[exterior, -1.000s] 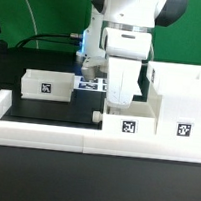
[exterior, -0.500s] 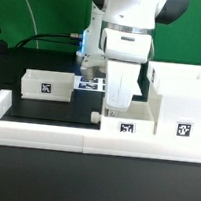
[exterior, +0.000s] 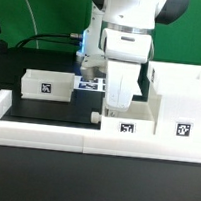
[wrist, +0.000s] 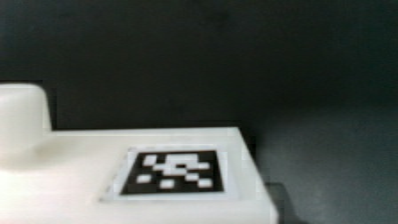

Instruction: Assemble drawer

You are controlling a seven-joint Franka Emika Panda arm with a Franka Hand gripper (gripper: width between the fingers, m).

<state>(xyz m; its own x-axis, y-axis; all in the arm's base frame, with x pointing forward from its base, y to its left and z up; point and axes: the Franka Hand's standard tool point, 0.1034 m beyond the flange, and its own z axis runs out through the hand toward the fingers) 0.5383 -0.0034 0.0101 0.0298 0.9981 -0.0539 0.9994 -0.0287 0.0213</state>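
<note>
Above one tray (exterior: 126,125), gripper (exterior: 121,102) apparently points down.

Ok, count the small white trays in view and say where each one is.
2. The left tray sits alone toward the exterior view's left; the second tray is beside the box shell. I see no others.

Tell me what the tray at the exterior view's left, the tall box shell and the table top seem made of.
The tray: probably white plastic, matte, with smooth even walls and a printed black-and-white tag. The tall box shell: seemingly the same matte white plastic, thin flat walls. The table top: black and dull, no glare; material unclear, perhaps a mat.
</note>
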